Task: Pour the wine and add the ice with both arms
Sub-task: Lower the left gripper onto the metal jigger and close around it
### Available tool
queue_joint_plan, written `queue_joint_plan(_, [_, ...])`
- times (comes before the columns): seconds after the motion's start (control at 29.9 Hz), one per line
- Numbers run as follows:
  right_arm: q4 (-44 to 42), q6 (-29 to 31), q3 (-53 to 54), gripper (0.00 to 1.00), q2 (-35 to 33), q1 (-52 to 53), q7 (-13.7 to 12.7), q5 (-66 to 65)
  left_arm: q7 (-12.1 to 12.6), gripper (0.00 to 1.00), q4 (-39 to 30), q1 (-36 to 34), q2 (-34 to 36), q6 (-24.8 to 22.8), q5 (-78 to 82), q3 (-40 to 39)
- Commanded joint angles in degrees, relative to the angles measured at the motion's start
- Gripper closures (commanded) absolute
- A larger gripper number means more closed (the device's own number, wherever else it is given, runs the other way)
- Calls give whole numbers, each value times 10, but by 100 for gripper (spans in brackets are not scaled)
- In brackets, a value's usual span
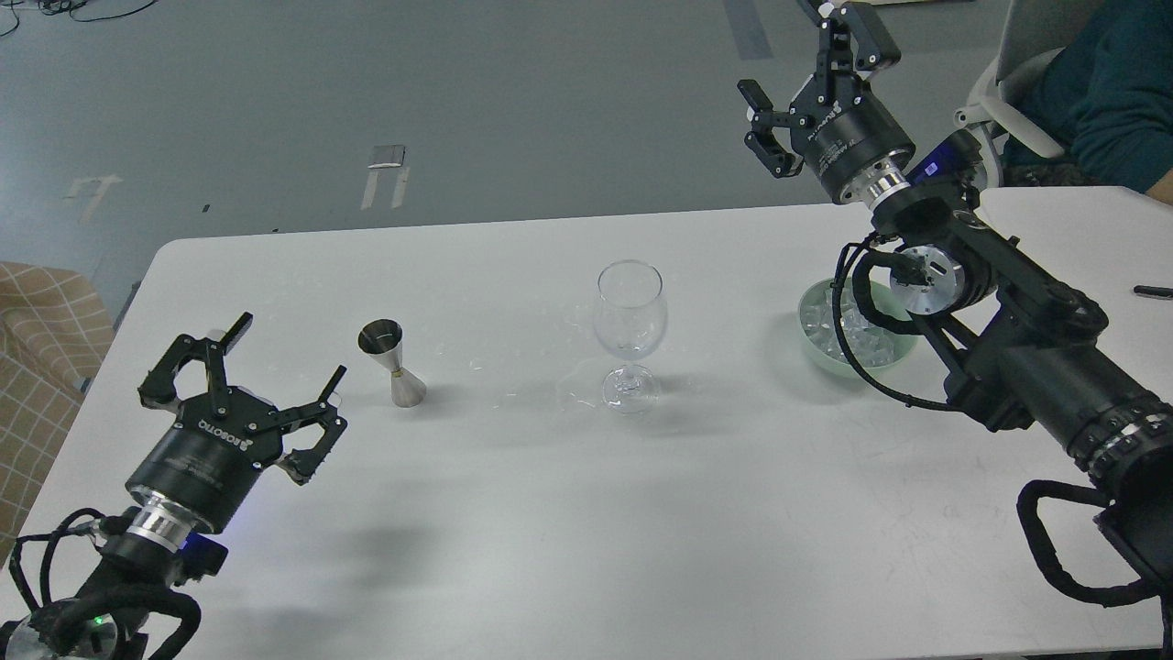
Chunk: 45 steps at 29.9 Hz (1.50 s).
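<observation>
A clear stemmed glass [628, 332] stands upright mid-table. A small steel jigger [392, 361] stands to its left; I cannot tell whether it holds wine. A pale green bowl [816, 351] at the right holds several clear ice cubes [860, 332], partly hidden by my right arm's cable. My left gripper [286, 348] is open and empty, well above the table's front left, just left of the jigger. My right gripper [799, 50] is open and empty, raised beyond the table's far edge, above the bowl.
The white table [586, 513] ends at the far edge near the grey floor. A black pen [1152, 291] lies at the far right. A seated person in a teal top [1113, 87] is at the back right. A tan checked cushion [41, 330] lies to the left.
</observation>
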Motion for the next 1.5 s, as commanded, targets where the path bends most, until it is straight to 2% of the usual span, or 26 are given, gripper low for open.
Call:
queue_joint_plan(0.0, [0, -2, -1, 0, 0, 0, 0, -1, 13, 3, 25, -12, -61, 73, 1, -1])
queue_joint_plan(0.1, [0, -3, -1, 0, -1, 0, 0, 0, 15, 3, 57, -26, -79, 69, 2, -1])
queue_joint_plan(0.27, [0, -3, -1, 0, 0, 0, 0, -1, -5, 3, 111, -59, -104, 65, 1, -3])
queue_joint_plan(0.57, [0, -7, -12, 0, 1, 0, 0, -2, -7, 2, 176, -108, -110, 63, 9, -7])
queue_joint_plan(0.73, [0, -9, -13, 0, 0, 0, 0, -1, -7, 2, 224, -144, -110, 37, 10, -7])
queue_joint_plan(0.94, [-1, -9, -13, 0, 2, 0, 0, -2, -8, 2, 269, -172, -110, 32, 13, -2])
queue_joint_plan(1.17, [-4, -10, -18, 0, 2, 0, 0, -1, -11, 2, 279, -178, -110, 27, 27, 3])
queue_joint_plan(1.37, [-4, -10, -18, 0, 2, -2, 0, -2, -29, 5, 302, -203, -110, 28, 32, 4])
queue_joint_plan(1.47, [-4, -10, -18, 0, 2, -2, 0, -2, -29, 6, 312, -209, -110, 28, 33, 4])
